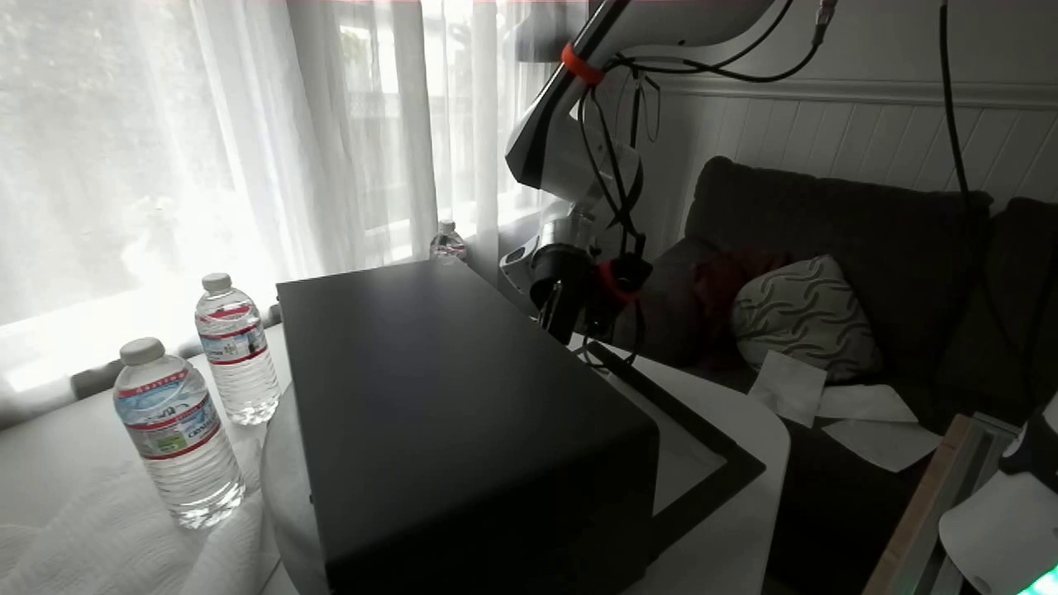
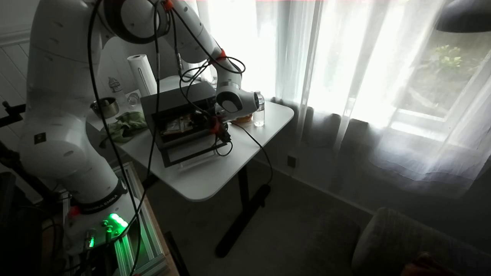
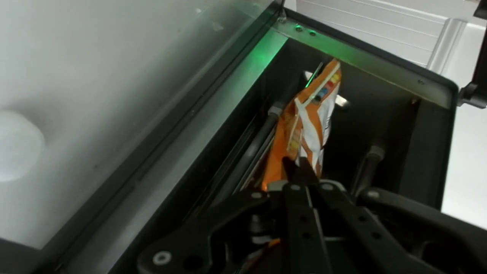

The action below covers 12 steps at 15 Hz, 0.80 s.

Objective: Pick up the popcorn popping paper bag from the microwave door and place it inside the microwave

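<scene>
The popcorn popping paper bag (image 3: 312, 121) is orange and white and lies inside the microwave (image 1: 463, 397) in the wrist view. My gripper (image 3: 298, 161) reaches in through the front opening. Its fingers are close together with the bag's near part between the tips. The bag also shows in the dark cavity in an exterior view (image 2: 180, 124), beside the gripper (image 2: 201, 119). Elsewhere the microwave's box hides the bag and fingertips. The microwave door (image 1: 702, 500) is folded down open, its dark frame also showing in an exterior view (image 2: 165, 159). I cannot tell whether the bag rests on the floor.
Water bottles (image 1: 169, 438) stand behind the microwave, and another bottle (image 2: 259, 115) stands beside it. A green cloth (image 2: 128, 124), a metal bowl (image 2: 105, 107) and a paper towel roll (image 2: 142, 74) are on the table (image 2: 199, 188). Heating rods (image 3: 247, 156) cross the cavity.
</scene>
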Each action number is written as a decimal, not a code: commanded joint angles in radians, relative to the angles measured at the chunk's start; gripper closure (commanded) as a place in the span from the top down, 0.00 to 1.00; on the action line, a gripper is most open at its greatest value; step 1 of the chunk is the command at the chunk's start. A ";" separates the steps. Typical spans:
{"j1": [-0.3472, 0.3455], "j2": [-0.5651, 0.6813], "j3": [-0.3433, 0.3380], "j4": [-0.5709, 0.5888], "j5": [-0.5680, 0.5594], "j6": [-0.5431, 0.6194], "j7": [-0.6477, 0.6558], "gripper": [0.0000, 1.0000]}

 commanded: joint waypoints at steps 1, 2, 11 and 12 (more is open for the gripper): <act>0.004 -0.056 0.033 -0.034 0.062 0.067 0.034 0.00; 0.003 -0.063 0.041 -0.037 0.079 0.076 0.035 0.00; 0.020 -0.093 0.041 -0.052 0.093 0.110 0.093 0.47; 0.022 -0.107 0.036 -0.063 0.085 0.137 0.093 0.54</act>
